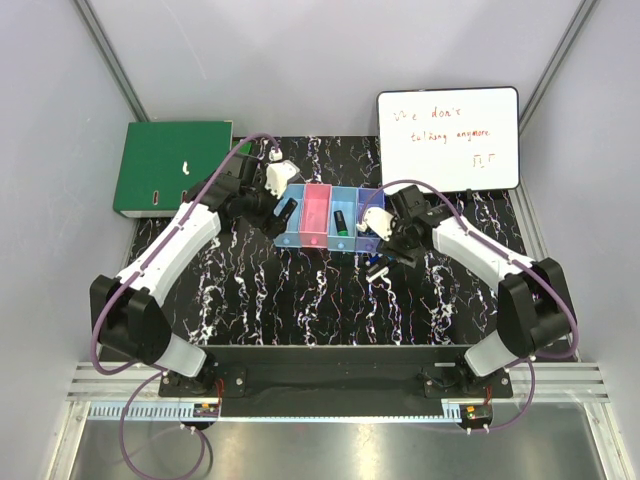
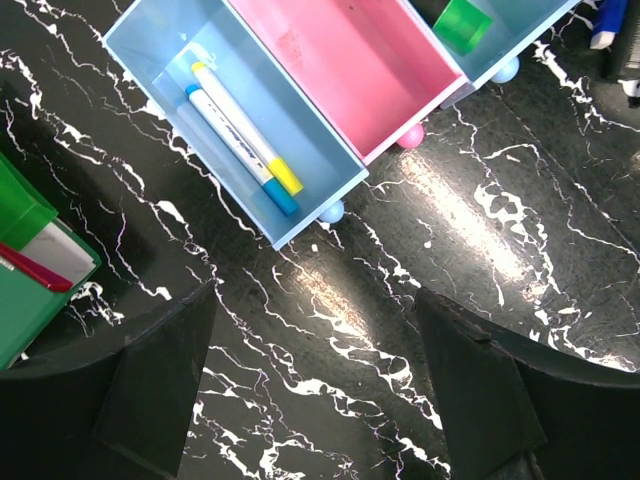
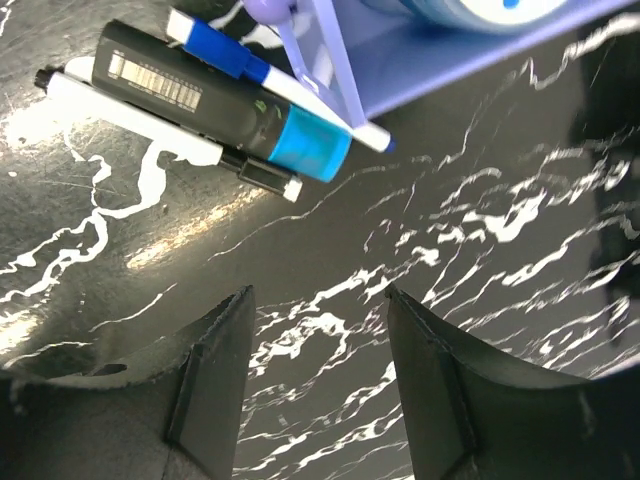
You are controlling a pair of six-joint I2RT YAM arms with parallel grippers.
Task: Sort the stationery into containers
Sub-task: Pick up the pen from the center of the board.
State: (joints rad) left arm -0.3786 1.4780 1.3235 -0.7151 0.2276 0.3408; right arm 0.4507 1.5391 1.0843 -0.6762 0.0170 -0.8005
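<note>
The joined row of containers (image 1: 325, 215) stands at mid-table. In the left wrist view the end light blue bin (image 2: 150, 40) holds a yellow-capped marker (image 2: 250, 130) and a blue-capped marker (image 2: 235, 150), the pink bin (image 2: 350, 60) is empty, and a green marker (image 2: 462, 22) shows in the bin beyond it. My left gripper (image 2: 315, 295) hangs open over bare table just in front of that end bin. My right gripper (image 3: 318, 292) is open and empty, just short of a black marker (image 3: 220, 100) lying between two white pens (image 3: 130, 115) by the purple-blue bin (image 3: 420, 60), which holds a blue-and-white roll (image 3: 500, 10).
A large green binder (image 1: 170, 165) lies at the back left, close behind my left arm. A whiteboard (image 1: 448, 138) with red writing lies at the back right. The black marbled mat (image 1: 300, 300) stretches between the bins and the arm bases.
</note>
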